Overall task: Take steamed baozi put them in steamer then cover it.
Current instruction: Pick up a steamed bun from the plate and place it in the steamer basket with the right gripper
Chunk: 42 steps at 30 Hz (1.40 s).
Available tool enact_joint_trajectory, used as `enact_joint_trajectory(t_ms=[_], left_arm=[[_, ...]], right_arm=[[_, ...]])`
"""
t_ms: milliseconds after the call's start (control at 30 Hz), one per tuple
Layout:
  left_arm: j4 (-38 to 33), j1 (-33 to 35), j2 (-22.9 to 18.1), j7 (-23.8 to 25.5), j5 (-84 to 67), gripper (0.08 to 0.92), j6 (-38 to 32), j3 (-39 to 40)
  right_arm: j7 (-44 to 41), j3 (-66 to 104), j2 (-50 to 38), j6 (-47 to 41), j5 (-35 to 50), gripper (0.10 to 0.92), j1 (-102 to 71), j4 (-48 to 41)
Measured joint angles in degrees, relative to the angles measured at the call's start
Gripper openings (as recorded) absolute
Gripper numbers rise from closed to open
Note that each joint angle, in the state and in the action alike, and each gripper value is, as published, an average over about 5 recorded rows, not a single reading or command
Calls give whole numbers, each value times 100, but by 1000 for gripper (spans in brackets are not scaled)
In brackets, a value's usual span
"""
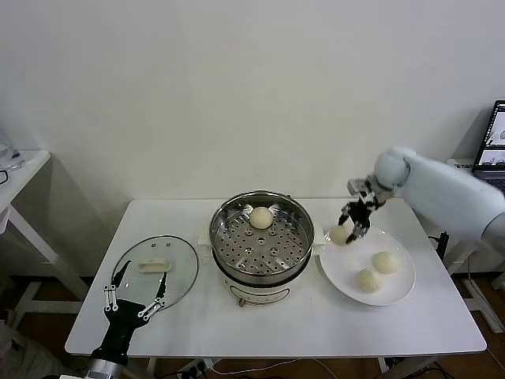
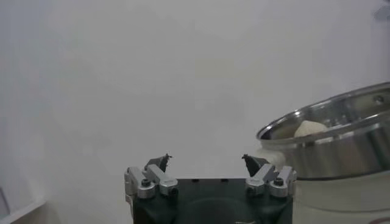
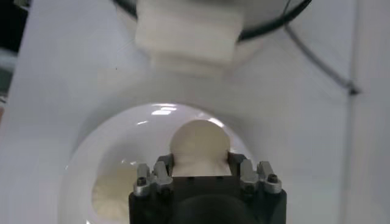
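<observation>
The steel steamer (image 1: 261,245) stands mid-table with one baozi (image 1: 261,217) on its perforated tray. It also shows in the left wrist view (image 2: 341,137), with that bun (image 2: 309,128) inside. My right gripper (image 1: 353,227) is shut on a baozi (image 1: 340,234) just above the left rim of the white plate (image 1: 398,291). In the right wrist view the held bun (image 3: 198,143) sits between the fingers, above the plate (image 3: 109,143). Two more baozi (image 1: 386,262) (image 1: 368,279) lie on the plate. My left gripper (image 1: 136,298) is open by the glass lid (image 1: 155,268).
The glass lid with its white handle (image 1: 154,264) lies flat at the table's left. The steamer's white side handle (image 3: 186,33) shows in the right wrist view. A laptop (image 1: 493,146) stands at far right, a side table (image 1: 20,170) at far left.
</observation>
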Motion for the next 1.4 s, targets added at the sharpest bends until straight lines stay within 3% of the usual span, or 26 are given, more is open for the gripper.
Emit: enact_joint_trajectory(t_ms=[633, 1000, 1400], left_arm=[[130, -171, 54, -6, 34, 823, -90, 123], [155, -200, 55, -17, 31, 823, -146, 124], [200, -214, 57, -17, 30, 823, -174, 103]], right_arm=[[367, -1202, 1613, -570, 1563, 636, 1215, 646], [679, -1488, 2514, -753, 1662, 636, 905, 352], [813, -1563, 2907, -786, 1530, 663, 511, 117]])
